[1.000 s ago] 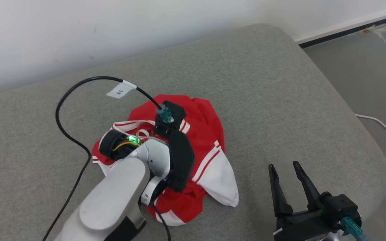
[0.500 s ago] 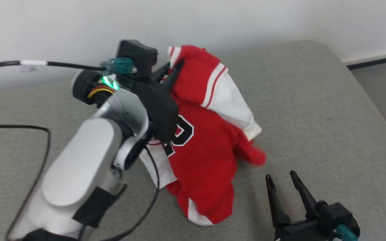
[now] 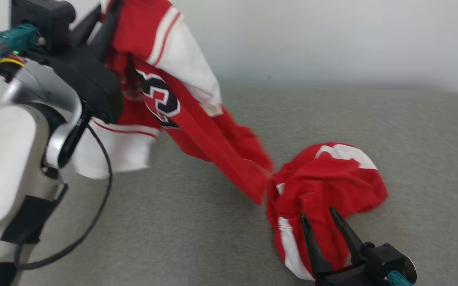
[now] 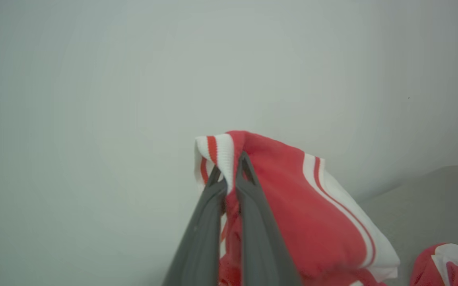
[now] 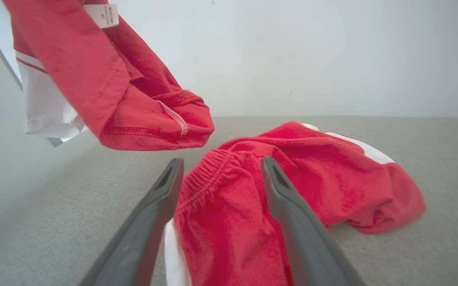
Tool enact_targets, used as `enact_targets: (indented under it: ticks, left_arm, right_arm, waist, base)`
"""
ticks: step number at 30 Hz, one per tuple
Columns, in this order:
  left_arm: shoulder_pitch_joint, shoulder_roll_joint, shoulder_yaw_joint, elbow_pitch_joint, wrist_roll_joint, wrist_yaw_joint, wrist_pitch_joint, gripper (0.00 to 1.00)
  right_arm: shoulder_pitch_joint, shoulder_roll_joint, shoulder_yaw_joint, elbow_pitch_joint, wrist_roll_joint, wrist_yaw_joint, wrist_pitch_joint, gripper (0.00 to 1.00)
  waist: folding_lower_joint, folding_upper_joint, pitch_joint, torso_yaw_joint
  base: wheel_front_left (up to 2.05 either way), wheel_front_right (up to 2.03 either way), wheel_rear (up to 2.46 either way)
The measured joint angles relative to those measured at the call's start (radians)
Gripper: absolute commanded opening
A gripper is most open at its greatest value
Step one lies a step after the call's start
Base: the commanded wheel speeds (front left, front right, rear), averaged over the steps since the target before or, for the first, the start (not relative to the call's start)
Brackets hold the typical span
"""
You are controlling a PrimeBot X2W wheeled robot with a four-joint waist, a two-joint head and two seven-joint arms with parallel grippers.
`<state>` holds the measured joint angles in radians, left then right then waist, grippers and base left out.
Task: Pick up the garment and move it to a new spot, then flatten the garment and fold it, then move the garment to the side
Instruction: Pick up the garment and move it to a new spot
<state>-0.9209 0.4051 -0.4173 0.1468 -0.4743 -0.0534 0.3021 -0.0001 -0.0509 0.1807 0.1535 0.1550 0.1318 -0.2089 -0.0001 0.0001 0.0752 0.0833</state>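
One soft, light garment (image 3: 197, 131) hangs limp at upper left from the left tool (image 4: 229, 165), clamped on its striped hem. Another, bunched garment rests on the grey cushion (image 3: 173, 238) lower right, under the right tool (image 3: 317, 213), spread wide. Hems likely grip best.

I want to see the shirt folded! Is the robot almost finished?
Not yet. Done: the left gripper is shut on the red and white sports jersey and holds it up over the grey fabric cushion. In hand: moving it to a new spot. Left: laying it down, flattening, folding, moving it aside. The open right gripper points at crumpled red shorts lying on the cushion.
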Motion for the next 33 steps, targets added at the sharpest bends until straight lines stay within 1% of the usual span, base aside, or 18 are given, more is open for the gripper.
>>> enact_targets:
  ticks: [2, 7, 12, 15, 20, 22, 23, 24, 28, 30, 33]
  left_arm:
    - [-0.021, 0.024, 0.006, 0.006, 0.018, -0.009, -0.025, 0.0]
    - [-0.084, 0.085, 0.048, 0.03, 0.041, -0.016, -0.065, 0.0]
    - [-0.085, 0.133, 0.115, 0.08, 0.031, -0.002, -0.138, 0.0]
    - [-0.05, 0.132, 0.145, 0.135, 0.005, 0.018, -0.187, 0.0]
    - [0.046, 0.077, 0.167, 0.279, -0.041, 0.042, -0.244, 0.0]
    - [0.07, 0.054, 0.176, 0.347, -0.067, 0.064, -0.243, 0.0]
    - [0.08, 0.046, 0.178, 0.38, -0.074, 0.064, -0.242, 0.73]
    - [0.085, 0.038, 0.176, 0.404, -0.079, 0.062, -0.244, 1.0]
    - [0.083, 0.032, 0.185, 0.484, -0.093, 0.05, -0.251, 1.0]
    - [0.075, 0.031, 0.202, 0.495, -0.117, 0.05, -0.266, 1.0]
    - [0.072, 0.044, 0.205, 0.484, -0.116, 0.044, -0.283, 1.0]
  right_arm:
    - [-0.002, 0.001, 0.009, -0.015, -0.008, 0.0, 0.007, 1.0]
    - [-0.021, 0.0, 0.025, -0.052, -0.038, 0.0, 0.029, 1.0]
    - [-0.047, 0.001, 0.05, -0.109, -0.088, 0.0, 0.07, 1.0]
    - [-0.069, 0.002, 0.058, -0.15, -0.123, 0.0, 0.101, 1.0]
    - [-0.074, -0.006, 0.063, -0.204, -0.165, 0.0, 0.146, 1.0]
    - [-0.074, -0.013, 0.064, -0.218, -0.166, 0.0, 0.157, 1.0]
    - [-0.074, -0.017, 0.064, -0.222, -0.166, 0.0, 0.158, 1.0]
    - [-0.073, -0.019, 0.065, -0.225, -0.166, 0.0, 0.161, 1.0]
    - [-0.072, -0.019, 0.063, -0.223, -0.16, 0.0, 0.157, 1.0]
    - [-0.073, -0.018, 0.064, -0.214, -0.152, 0.0, 0.146, 1.0]
    - [-0.079, -0.013, 0.066, -0.193, -0.139, 0.0, 0.131, 1.0]
  waist:
    - [-0.0001, 0.0, 0.002, 0.042]
    - [-0.0001, 0.0, 0.027, 0.135]
    - [0.0001, 0.0, 0.098, 0.192]
    - [0.0001, -0.0001, 0.152, 0.216]
    - [0.0004, 0.0001, 0.251, 0.239]
    - [0.0003, 0.0001, 0.284, 0.246]
    - [0.0003, 0.0001, 0.3, 0.249]
    - [0.0003, 0.0001, 0.313, 0.251]
    - [0.0004, 0.0002, 0.343, 0.251]
    - [0.0003, 0.0001, 0.339, 0.248]
    - [0.0002, 0.0001, 0.32, 0.244]
  base:
    - [0.0, 0.0, 0.0]
    - [0.0, 0.0, 0.0]
    - [0.0, 0.0, 0.0]
    - [0.0, 0.0, 0.0]
    - [0.0, 0.0, 0.0]
    - [0.0, 0.0, 0.0]
    - [0.0, 0.0, 0.0]
    - [0.0, 0.0, 0.0]
    - [0.0, 0.0, 0.0]
    - [0.0, 0.0, 0.0]
    - [0.0, 0.0, 0.0]
